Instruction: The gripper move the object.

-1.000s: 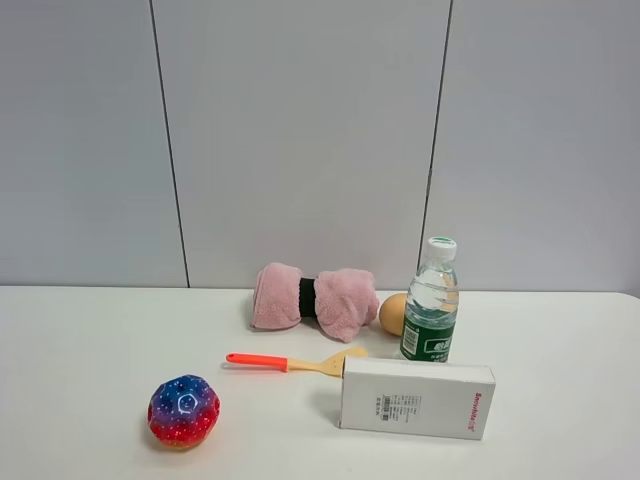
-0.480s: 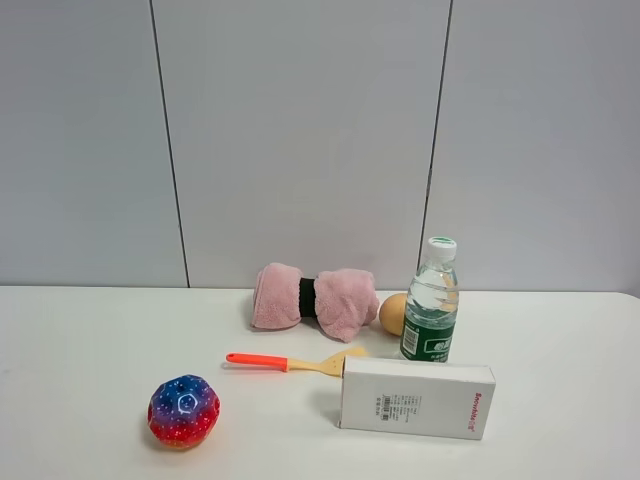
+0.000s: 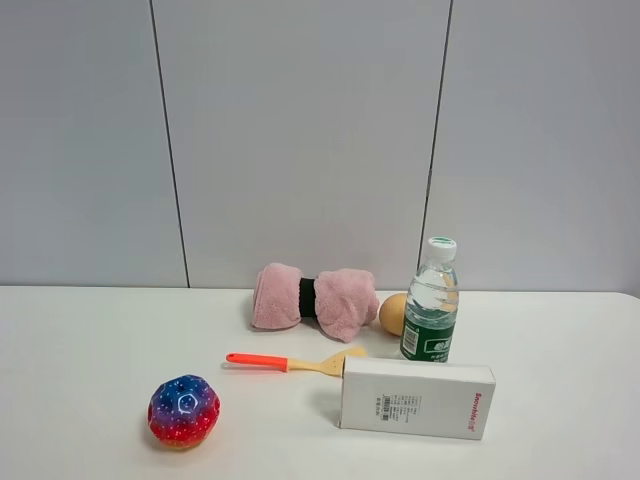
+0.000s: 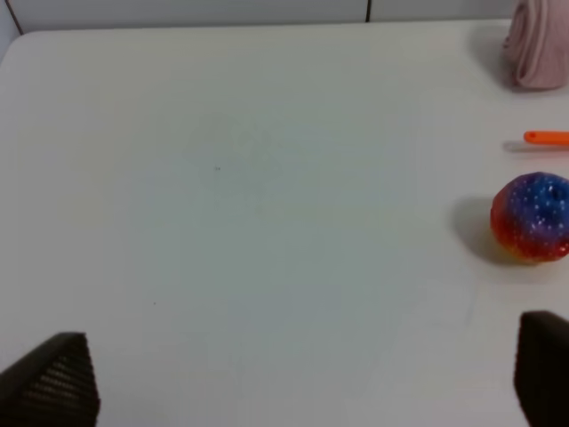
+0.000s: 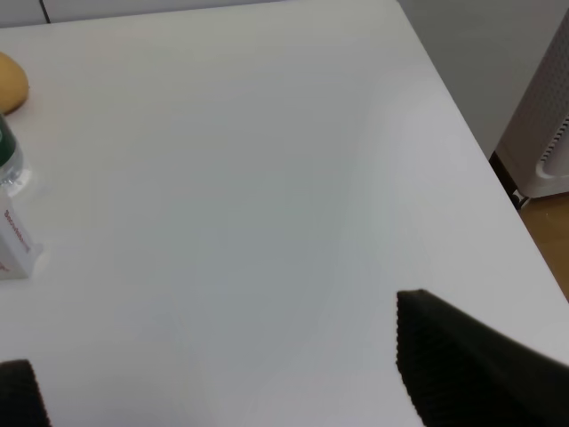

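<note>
The clear water bottle (image 3: 431, 300) with a white cap and green label stands upright at the back right of the white table, just behind a white box (image 3: 417, 397). A sliver of the bottle's base shows in the right wrist view (image 5: 7, 160). Neither gripper shows in the exterior high view. In the left wrist view my left gripper (image 4: 298, 391) is open and empty over bare table, far from the bottle. In the right wrist view my right gripper (image 5: 231, 391) is open and empty over bare table, apart from the bottle.
A pink rolled towel (image 3: 315, 299), an egg (image 3: 393, 313), an orange-handled wooden spatula (image 3: 290, 362) and a red-blue ball (image 3: 184, 410) lie on the table. The ball (image 4: 532, 216) is near my left gripper. The table's right edge (image 5: 480, 151) drops to the floor.
</note>
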`<state>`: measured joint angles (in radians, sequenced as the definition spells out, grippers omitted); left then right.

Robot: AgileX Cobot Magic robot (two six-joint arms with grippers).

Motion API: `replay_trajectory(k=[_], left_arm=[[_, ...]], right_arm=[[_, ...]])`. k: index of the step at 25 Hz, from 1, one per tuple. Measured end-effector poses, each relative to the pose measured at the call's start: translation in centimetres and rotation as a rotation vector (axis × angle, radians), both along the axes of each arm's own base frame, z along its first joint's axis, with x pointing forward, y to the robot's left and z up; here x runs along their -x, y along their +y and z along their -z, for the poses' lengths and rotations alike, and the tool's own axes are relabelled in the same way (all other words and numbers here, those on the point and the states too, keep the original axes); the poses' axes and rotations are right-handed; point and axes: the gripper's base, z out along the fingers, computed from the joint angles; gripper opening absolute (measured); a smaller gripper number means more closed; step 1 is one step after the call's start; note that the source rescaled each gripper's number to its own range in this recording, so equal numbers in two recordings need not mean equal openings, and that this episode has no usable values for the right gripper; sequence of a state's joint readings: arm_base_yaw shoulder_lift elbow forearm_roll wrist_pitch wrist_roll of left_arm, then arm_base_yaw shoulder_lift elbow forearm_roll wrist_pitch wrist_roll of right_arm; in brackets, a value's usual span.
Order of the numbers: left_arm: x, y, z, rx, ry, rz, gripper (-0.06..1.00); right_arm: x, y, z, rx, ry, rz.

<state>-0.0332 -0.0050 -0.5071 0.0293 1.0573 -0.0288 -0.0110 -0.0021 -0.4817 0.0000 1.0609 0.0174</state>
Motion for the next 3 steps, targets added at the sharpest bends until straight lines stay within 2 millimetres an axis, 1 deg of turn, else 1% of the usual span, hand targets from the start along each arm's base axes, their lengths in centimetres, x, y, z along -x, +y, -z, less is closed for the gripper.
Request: replay_trajectory(k=[3], left_arm=[[0.0,0.0,0.0,-0.001,0.0,0.0,1.0]], right_arm=[[0.0,0.0,0.0,0.0,0.0,0.0]])
